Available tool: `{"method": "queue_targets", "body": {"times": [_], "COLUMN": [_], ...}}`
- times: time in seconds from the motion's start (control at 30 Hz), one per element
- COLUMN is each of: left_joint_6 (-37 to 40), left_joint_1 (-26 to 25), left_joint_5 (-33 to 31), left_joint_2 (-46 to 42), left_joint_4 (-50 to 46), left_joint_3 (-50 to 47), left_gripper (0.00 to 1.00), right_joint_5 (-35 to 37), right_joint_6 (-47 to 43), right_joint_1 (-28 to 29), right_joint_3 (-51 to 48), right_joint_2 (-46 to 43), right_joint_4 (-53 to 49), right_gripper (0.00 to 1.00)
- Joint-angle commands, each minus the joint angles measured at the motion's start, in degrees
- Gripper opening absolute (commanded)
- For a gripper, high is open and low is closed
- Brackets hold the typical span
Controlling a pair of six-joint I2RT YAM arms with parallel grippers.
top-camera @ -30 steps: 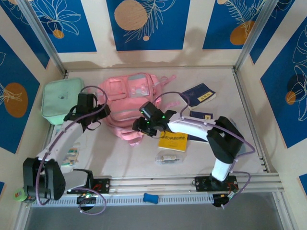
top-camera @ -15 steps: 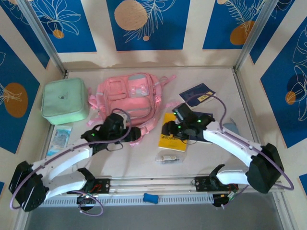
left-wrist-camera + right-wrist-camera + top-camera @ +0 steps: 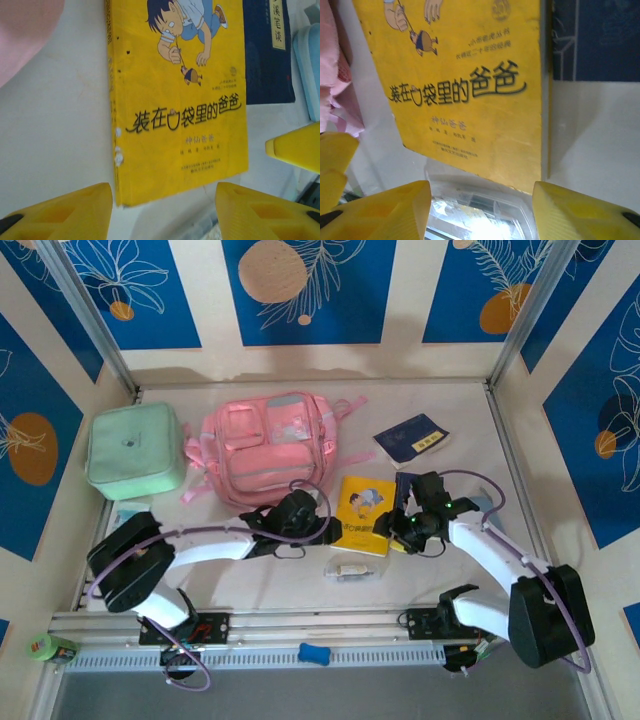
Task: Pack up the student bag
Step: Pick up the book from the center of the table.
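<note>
- Pink fabric, blurred and cut off at the corner, is all the left wrist view gives of the student bag (image 3: 25,35). From above it lies flat, pockets up, at the back of the table (image 3: 270,585), between the mint green case (image 3: 133,450) and a dark blue book (image 3: 412,440).
- The yellow book (image 3: 362,515) lies just in front of the bag's right corner. Both wrist views crop its top edge.
- A second dark blue book (image 3: 404,487) is partly covered by the right arm, and its title is too small to read from above.
- The clear plastic box (image 3: 480,212) by the yellow book's near edge holds something pale and long, too unclear to name.
- Left gripper (image 3: 161,196): the fingers are apart with nothing between them, hovering at the yellow book's near left corner.
- Right gripper (image 3: 480,192): the fingers are likewise spread and empty, over the yellow book's right edge, close to its near corner.
- Half a second earlier the left gripper was at the bag's near edge, toward its right corner; it has since swung right to the book. The right gripper has shifted off the cover toward the book's right side, leaving the cover bare. The bag lies where it did.
</note>
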Motion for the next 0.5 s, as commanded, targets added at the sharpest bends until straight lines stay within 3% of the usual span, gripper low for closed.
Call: {"method": "queue_targets", "body": {"times": [0.0,0.47], "left_joint_6": [-1.6,-0.9], "left_joint_1": [-0.5,-0.5], "left_joint_5": [-3.3,-3.9], "left_joint_2": [2.9,11.5], "left_joint_4": [2.0,1.9], "left_joint_3": [3.0,6.9], "left_gripper": [0.56,0.54], "right_joint_5": [-2.8,0.4], "right_joint_6": [-2.8,-6.3], "right_joint_1": [-1.5,-3.1], "right_joint_3": [0.5,1.4], "right_joint_2": [2.2,11.6], "right_joint_4": [2.4,6.6], "right_gripper": [0.55,0.55]}}
